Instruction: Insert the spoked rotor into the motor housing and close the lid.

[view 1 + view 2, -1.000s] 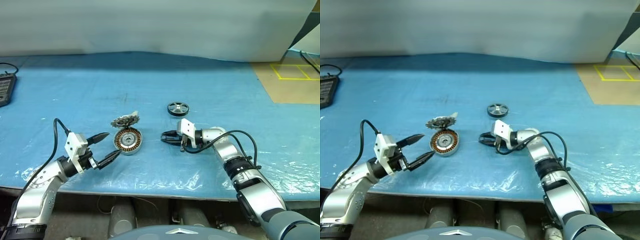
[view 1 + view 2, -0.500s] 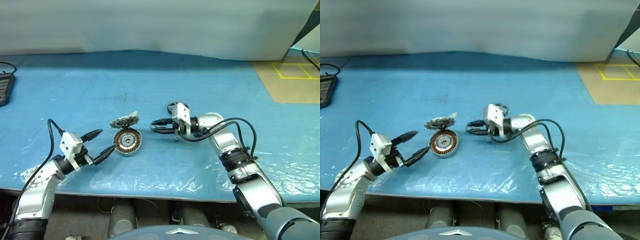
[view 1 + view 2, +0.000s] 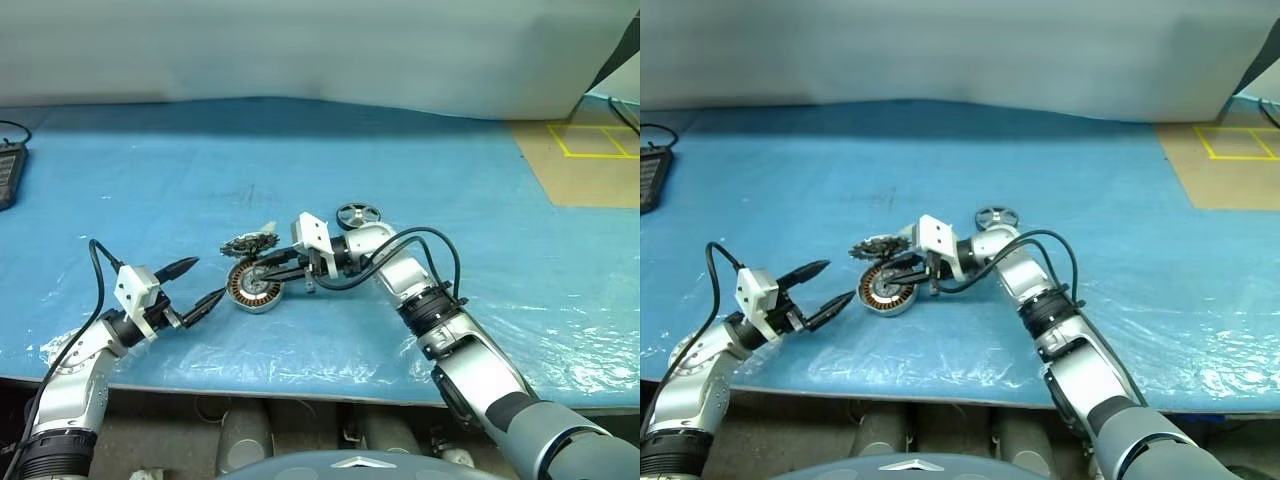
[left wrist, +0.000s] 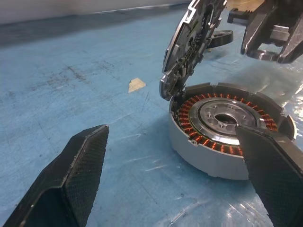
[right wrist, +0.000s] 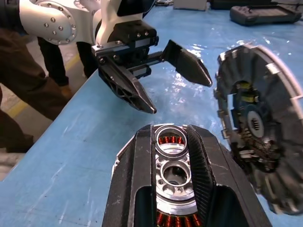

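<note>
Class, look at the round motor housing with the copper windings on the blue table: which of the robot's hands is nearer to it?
Right. The right hand hangs directly over the motor housing; the left hand, open, sits beside it, apart.

the table (image 3: 420,160) wears a blue cover, matt and scuffed far back, under glossy crinkled clear film at the near edge. the motor housing (image 4: 222,135) is dull grey metal around shiny copper windings. the lid (image 5: 258,146) shows bright jagged metal inside. the left claw (image 4: 165,184) has matt black textured plastic fingers (image 4: 71,175).
</note>
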